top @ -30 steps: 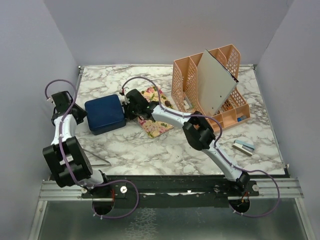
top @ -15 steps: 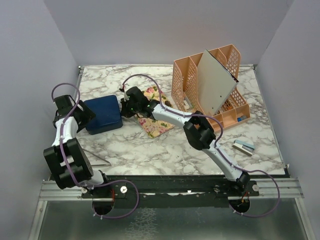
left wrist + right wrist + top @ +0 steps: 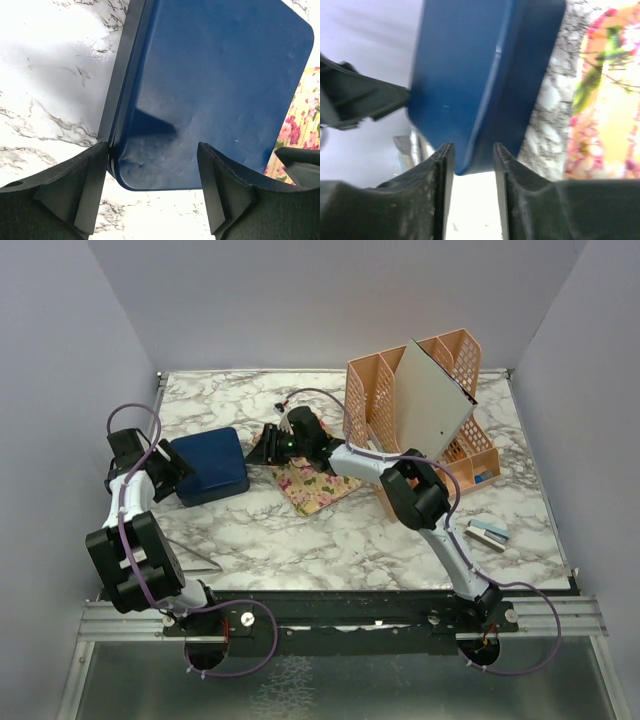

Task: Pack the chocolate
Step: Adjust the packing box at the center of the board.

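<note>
Looks to us like the box is still being opened. The dark blue box (image 3: 208, 466) sits lid-on on the marble table (image 3: 300, 530), just beside the floral cloth (image 3: 310, 485).

The left gripper (image 3: 152, 165) is spread wide around the box's near-left corner and isn't clamping anything. The right gripper (image 3: 470, 160) is only cracked open at the opposite corner, and we don't see it gripping anything either.

We'd close both grippers on the box next and work the lid off.

We can't spot the chocolate in any view. Our guess is it's inside the box. The right arm also hides part of the cloth.
</note>
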